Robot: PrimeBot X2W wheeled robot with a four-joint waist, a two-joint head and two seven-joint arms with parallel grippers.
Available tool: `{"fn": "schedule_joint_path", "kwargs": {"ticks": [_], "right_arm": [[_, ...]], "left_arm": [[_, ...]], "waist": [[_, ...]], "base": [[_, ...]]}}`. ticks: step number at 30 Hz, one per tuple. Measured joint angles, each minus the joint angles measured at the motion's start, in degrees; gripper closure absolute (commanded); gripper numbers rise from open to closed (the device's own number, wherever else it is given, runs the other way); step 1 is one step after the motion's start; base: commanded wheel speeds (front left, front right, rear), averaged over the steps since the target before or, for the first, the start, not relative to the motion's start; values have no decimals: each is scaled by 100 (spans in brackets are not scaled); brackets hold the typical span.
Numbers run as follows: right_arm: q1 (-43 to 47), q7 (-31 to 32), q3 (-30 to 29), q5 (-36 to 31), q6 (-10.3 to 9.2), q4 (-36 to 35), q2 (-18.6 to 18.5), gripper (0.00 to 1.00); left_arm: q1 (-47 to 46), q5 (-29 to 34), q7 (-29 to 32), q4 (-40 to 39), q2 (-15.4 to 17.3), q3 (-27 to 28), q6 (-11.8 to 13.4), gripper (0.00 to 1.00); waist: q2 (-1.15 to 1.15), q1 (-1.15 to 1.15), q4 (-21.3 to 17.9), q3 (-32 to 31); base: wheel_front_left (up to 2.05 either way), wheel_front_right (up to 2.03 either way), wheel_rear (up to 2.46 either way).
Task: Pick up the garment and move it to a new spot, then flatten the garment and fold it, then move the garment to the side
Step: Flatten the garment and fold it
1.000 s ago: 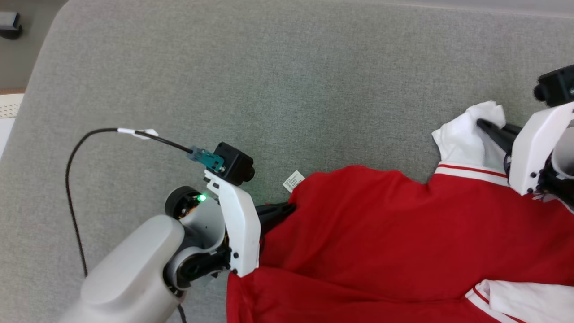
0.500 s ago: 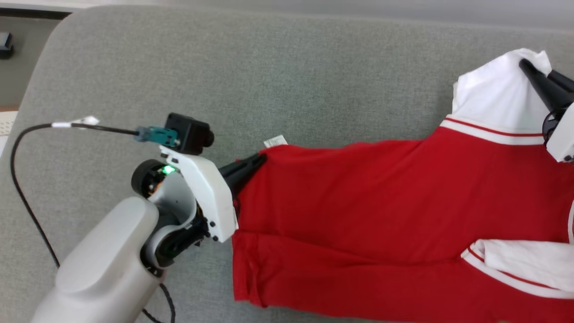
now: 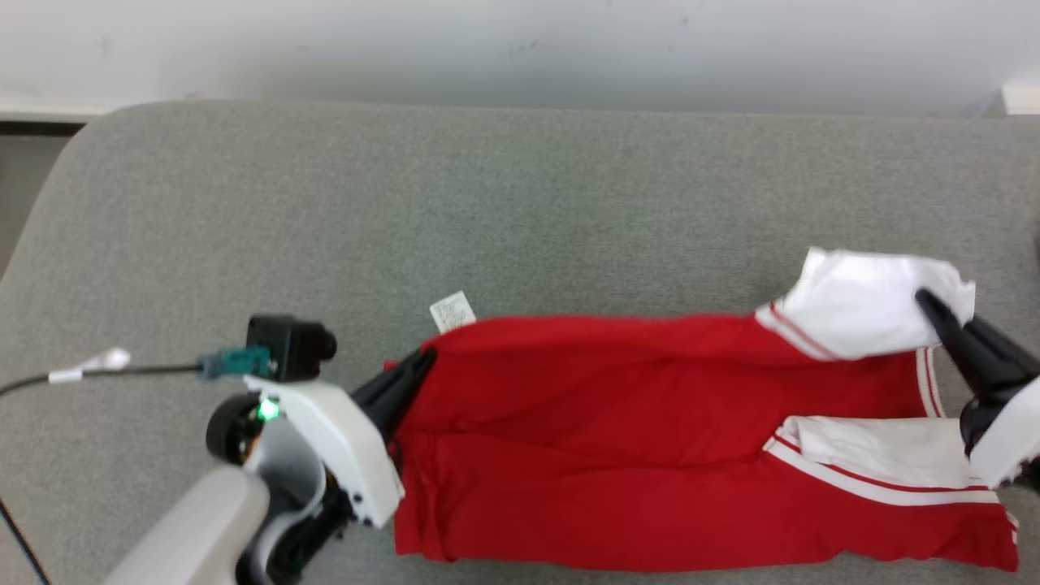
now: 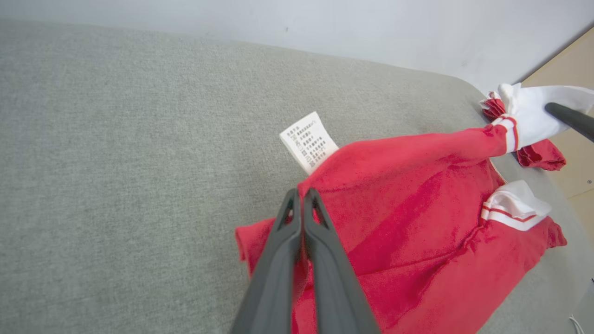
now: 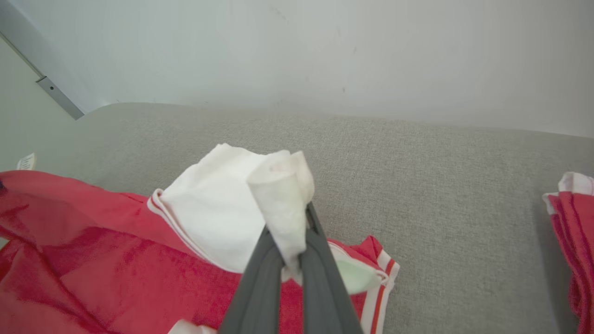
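Since half a second ago the head camera has tilted up, so the pale wall (image 3: 520,49) is now showing above the grey cushion (image 3: 487,211). The garment (image 3: 617,439) has been lifted off the cushion along its far edge. Its upper edge is now running nearly straight between the two grippers, and the held white sleeve (image 3: 861,305) is sitting closer to the second white sleeve (image 3: 877,451) than before.

The left gripper (image 3: 422,357) is pinching the garment's red corner just beside the white care label (image 3: 452,311). In the left wrist view its fingers (image 4: 320,260) are pressing together on the red cloth (image 4: 417,208), with the label (image 4: 308,141) sticking up just past the tips.

The right gripper (image 3: 922,296) is clamping the white sleeve at the garment's far end. In the right wrist view its fingers (image 5: 260,283) are closing on a bunched fold of that sleeve (image 5: 213,204), and the red body (image 5: 93,260) is spreading away to the left.

The garment is lying lengthwise across the near half of the cushion, folded along its length, with the second sleeve resting on top of the red cloth. Another piece of red and white cloth (image 5: 573,218) is lying apart at that view's right edge; whether it belongs to the garment cannot be told.
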Motion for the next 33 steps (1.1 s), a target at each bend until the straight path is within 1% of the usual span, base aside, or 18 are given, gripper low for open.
{"fn": "schedule_joint_path", "kwargs": {"ticks": [2,6,10,11,12,13,14,18,19,20,21,23,25,26,27,29,31,33], "right_arm": [[339,-99,-52,11,0,-113,-18,100],[868,-256,-179,35,0,-216,37,100],[1198,-323,-162,-32,0,-153,177,100],[1248,-346,-153,-75,0,-116,207,100],[1296,-377,-134,-129,0,-85,231,75],[1354,-399,-119,-180,0,-73,243,33],[1433,-424,-133,-194,0,-53,263,0],[1722,-439,-229,-296,0,56,261,0],[1769,-444,-283,-312,0,53,254,0],[1821,-444,-357,-311,0,45,248,0],[1872,-453,-448,-311,0,37,245,0],[1979,-502,-727,-296,0,-19,232,0],[2056,-498,-1043,-261,0,-55,233,0],[2092,-454,-1187,-233,0,-80,246,0],[2112,-364,-1300,-212,0,-100,271,0],[2132,-155,-1482,-168,0,-142,360,0],[2135,176,-1553,-162,0,-151,444,0],[2135,520,-1569,-216,0,-105,548,0]], "left_arm": [[335,-2,-80,-211,65,16,116,100],[930,-127,-223,-537,71,20,304,100],[1229,-164,-337,-586,32,-27,415,100],[1254,-157,-379,-555,14,-29,453,98],[1268,-122,-414,-517,16,-42,482,80],[1291,-85,-463,-469,16,-48,536,55],[1335,-21,-520,-422,18,-48,593,0],[1484,131,-737,-342,16,-82,646,0],[1526,130,-846,-339,-14,-36,723,0],[1589,169,-1003,-344,-37,13,826,0],[1650,334,-1211,-347,-31,53,966,0],[1739,754,-1834,-361,-30,234,1396,0],[1831,1182,-2397,-417,-33,312,1712,0],[1923,1325,-2539,-459,-110,385,1876,0],[2018,1421,-2625,-494,-209,433,1987,0],[2166,1830,-2682,-552,-321,489,2152,0],[2257,2272,-2700,-680,-449,609,2250,0],[2332,2681,-2709,-848,-667,734,2295,0]], "waist": [[0,0,-82,-99],[0,0,-214,-256],[0,0,-270,-350],[0,0,-275,-369],[0,0,-279,-393],[0,0,-281,-420],[0,0,-282,-442],[0,0,-308,-520],[0,0,-322,-538],[0,0,-339,-560],[0,0,-357,-584],[0,0,-390,-635],[0,0,-410,-684],[0,0,-416,-704],[0,0,-418,-718],[0,0,-388,-727],[0,0,-342,-718],[0,0,-284,-694]], "base": [[0,0,0],[0,0,0],[0,0,0],[0,0,0],[0,0,0],[0,0,0],[0,0,0],[0,0,0],[0,0,0],[0,0,0],[0,0,0],[0,0,0],[0,0,0],[0,0,0],[0,0,0],[0,0,0],[0,0,0],[0,0,0]]}}
